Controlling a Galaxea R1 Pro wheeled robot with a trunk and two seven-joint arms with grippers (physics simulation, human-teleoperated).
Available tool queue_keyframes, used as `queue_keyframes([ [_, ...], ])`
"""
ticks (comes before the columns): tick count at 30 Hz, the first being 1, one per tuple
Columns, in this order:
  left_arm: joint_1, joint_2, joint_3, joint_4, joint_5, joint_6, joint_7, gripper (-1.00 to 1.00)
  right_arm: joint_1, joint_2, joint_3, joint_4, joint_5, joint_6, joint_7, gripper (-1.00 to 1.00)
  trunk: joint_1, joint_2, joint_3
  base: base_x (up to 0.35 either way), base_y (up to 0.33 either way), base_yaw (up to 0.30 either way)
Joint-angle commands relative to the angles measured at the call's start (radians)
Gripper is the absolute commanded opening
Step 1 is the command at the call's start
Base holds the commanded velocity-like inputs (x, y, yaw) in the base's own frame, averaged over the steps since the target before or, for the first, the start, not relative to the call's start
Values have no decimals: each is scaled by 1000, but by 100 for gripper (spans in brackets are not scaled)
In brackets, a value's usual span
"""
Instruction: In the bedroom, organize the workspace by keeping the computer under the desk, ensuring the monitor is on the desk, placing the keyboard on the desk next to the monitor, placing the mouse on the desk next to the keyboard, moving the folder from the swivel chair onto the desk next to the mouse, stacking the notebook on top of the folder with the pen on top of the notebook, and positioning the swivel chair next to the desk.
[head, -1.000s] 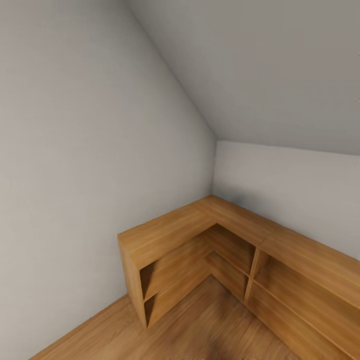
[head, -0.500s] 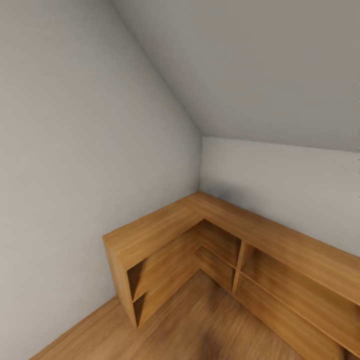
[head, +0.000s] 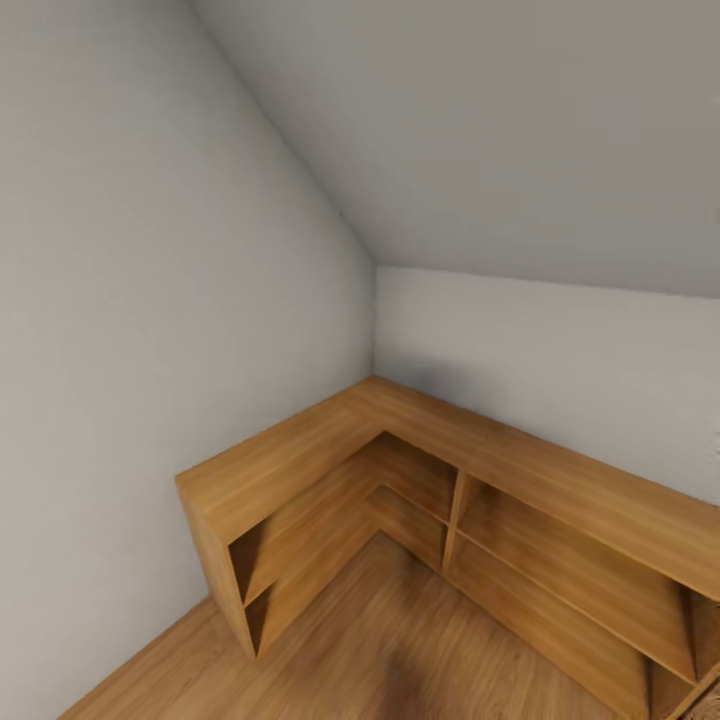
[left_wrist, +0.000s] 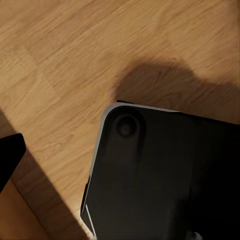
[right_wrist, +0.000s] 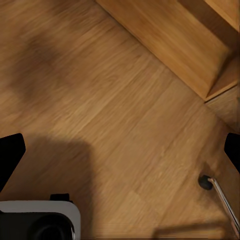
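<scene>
A large black base panel (left_wrist: 165, 180) with a rounded corner, a thin pale grey rim and a round recessed dimple fills the lower right of the left wrist frame. At that frame's left edge sits a black wedge-shaped fingertip (left_wrist: 9, 157). In the right wrist frame, black fingertips (right_wrist: 10, 155) mark the left and right edges, and a white-rimmed black body corner (right_wrist: 37, 222) lies at lower left.

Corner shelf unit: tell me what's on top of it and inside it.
The shelf unit's top is bare wood. The open compartments look empty, though their shadowed back corners are hard to see into.
</scene>
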Motion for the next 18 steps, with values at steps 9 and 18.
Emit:
queue_keyframes([
  [9, 1, 2, -3, -4, 3, -2, 4, 100, -1, -1, -3, 2, -8, -3, -2, 100, 0, -1, -13, 0, 0, -183],
  [18, 1, -1, -2, -32, 6, -6, 5, 100, -1, -1, -47, 2, -8, -3, -2, 100, 0, -1, -26, 0, 0, -161],
])
